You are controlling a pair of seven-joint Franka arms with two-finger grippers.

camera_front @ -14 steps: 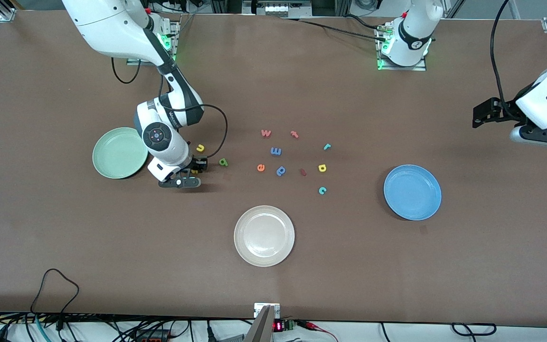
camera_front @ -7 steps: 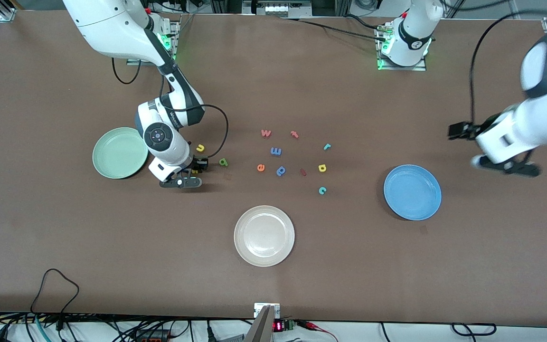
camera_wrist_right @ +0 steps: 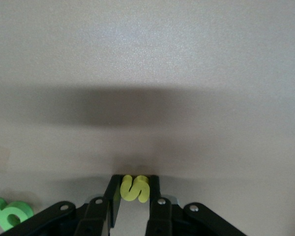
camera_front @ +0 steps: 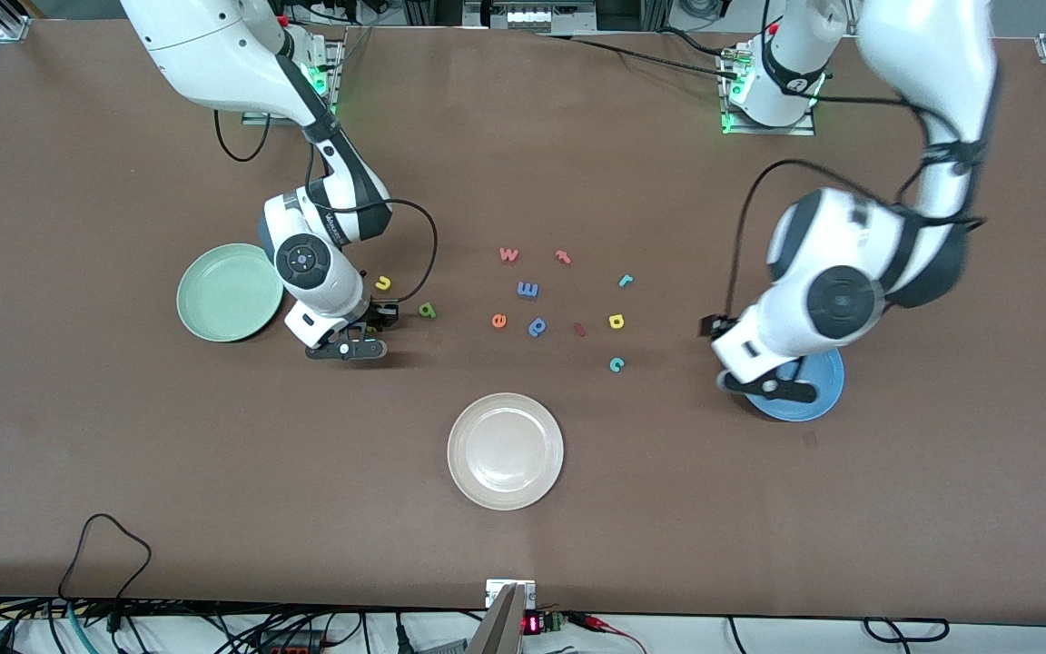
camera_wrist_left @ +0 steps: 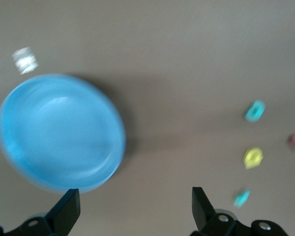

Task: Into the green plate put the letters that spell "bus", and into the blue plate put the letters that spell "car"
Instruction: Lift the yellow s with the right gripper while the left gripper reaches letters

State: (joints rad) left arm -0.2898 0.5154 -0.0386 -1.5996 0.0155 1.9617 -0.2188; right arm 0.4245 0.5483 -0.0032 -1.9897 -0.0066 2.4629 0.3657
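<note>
My right gripper (camera_front: 367, 331) is down at the table beside the green plate (camera_front: 230, 292), shut on the yellow "s" (camera_wrist_right: 135, 188), which stands between its fingers. The yellow "u" (camera_front: 383, 283) and dark green "b" (camera_front: 428, 311) lie close by on the table. My left gripper (camera_front: 727, 354) hangs open and holds nothing, over the table at the rim of the blue plate (camera_front: 827, 386), which the arm mostly covers. In the left wrist view the blue plate (camera_wrist_left: 61, 132) is bare, with the teal "c" (camera_wrist_left: 254, 111), yellow "a" (camera_wrist_left: 253, 158) and teal "r" (camera_wrist_left: 242, 198) off to one side.
A white plate (camera_front: 505, 450) sits nearest the front camera, mid-table. Loose letters lie between the two arms: pink "w" (camera_front: 508, 255), orange-red "t" (camera_front: 563, 257), blue "m" (camera_front: 527, 290), orange "e" (camera_front: 498, 320), blue "p" (camera_front: 537, 326) and a dark red piece (camera_front: 579, 329).
My left arm has swung in from its end of the table to over the blue plate. The right gripper's fingers have shut on the "s" without moving away.
</note>
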